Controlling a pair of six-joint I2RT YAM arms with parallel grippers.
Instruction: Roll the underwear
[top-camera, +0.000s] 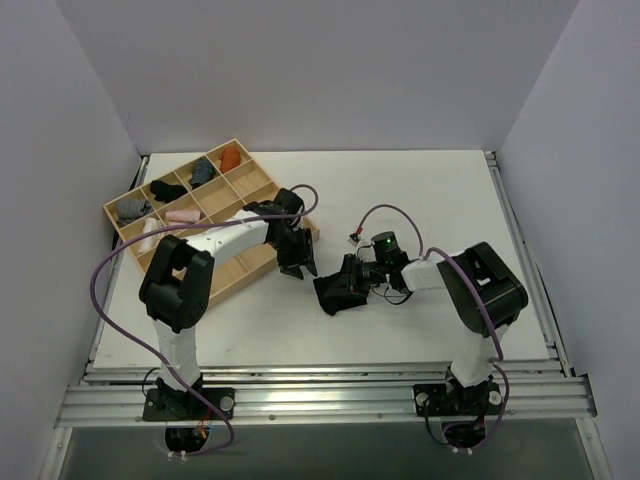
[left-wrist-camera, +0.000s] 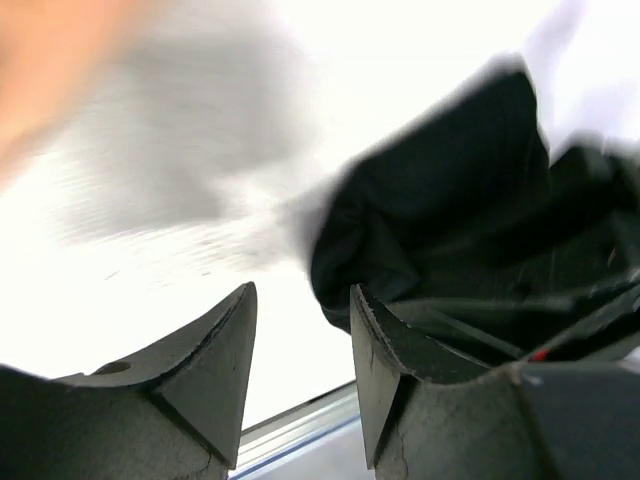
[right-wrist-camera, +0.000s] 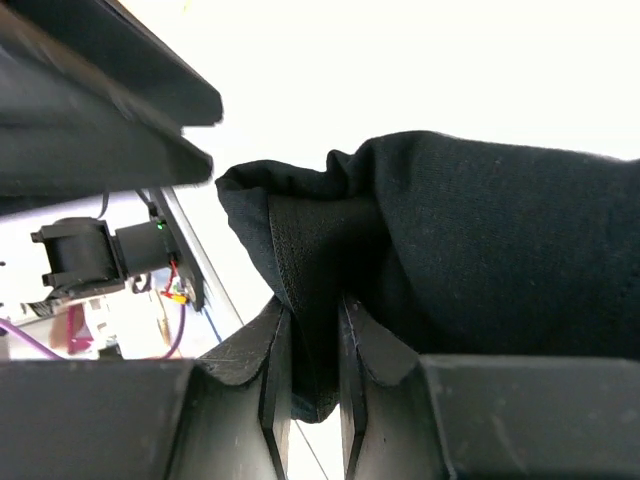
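Right gripper (right-wrist-camera: 315, 305) pinches a fold of black soft fabric underwear (right-wrist-camera: 480, 240).
Left gripper (left-wrist-camera: 302, 290) hangs just beside that garment, jaws apart, nothing between them.

Overhead view of a white table (top-camera: 420, 190). A wooden tray (top-camera: 258, 163) of open compartments lies toward ten o'clock, set at an angle. Its far row holds, running from eight toward two o'clock, a grey bundle (top-camera: 132, 208), a black bundle (top-camera: 167, 189), a blue-grey bundle (top-camera: 203, 172) and an orange bundle (top-camera: 231, 158). A pink bundle (top-camera: 182, 215) and a pale bundle (top-camera: 150, 235) lie in the next row.

Black underwear (top-camera: 335, 297) lies crumpled near the table's centre. The left gripper (top-camera: 298, 264) hangs at its ten o'clock, near the fabric and over bare table just outside the tray. The right gripper (top-camera: 365, 272) meets the underwear at its two o'clock edge. Purple cables (top-camera: 95, 285) loop along both arms, based at seven and five o'clock.
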